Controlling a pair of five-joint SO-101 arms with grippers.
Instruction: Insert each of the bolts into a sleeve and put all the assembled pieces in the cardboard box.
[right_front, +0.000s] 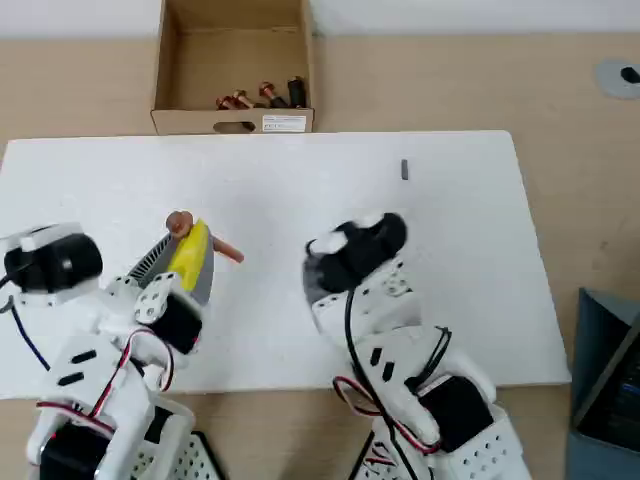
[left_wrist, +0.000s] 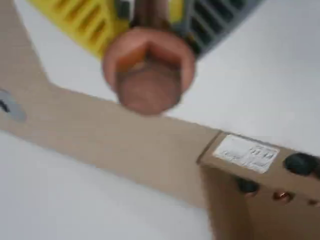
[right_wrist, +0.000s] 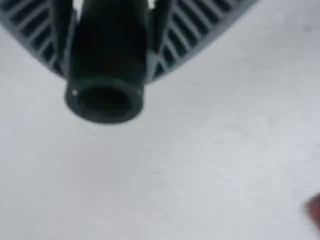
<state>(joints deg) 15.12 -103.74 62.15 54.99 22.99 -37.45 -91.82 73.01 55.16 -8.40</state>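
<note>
Copper-coloured and hex-headed, the bolt (left_wrist: 148, 75) is clamped lengthwise between the left gripper's (right_front: 183, 233) yellow and grey fingers over the white mat (right_front: 450, 300), head towards its left edge. A dark tubular sleeve (right_wrist: 105, 97) is grasped by the right gripper (right_wrist: 107, 40), open end outward. Assembled pieces (right_front: 262, 96) are seen inside the box.

a copper-toned bolt (left_wrist: 148, 75), smooth with a dull sheen, sits in the ribbed yellow and grey plastic of the left hand (left_wrist: 150, 10). the right hand (right_wrist: 107, 35), ribbed grey plastic, grips a dark, smooth, faintly glossy plastic sleeve (right_wrist: 105, 97). a matt white sheet (right_front: 420, 290) covers the matt tan table (right_front: 570, 100). the cardboard box (right_front: 180, 118) is plain brown and matt.
</note>
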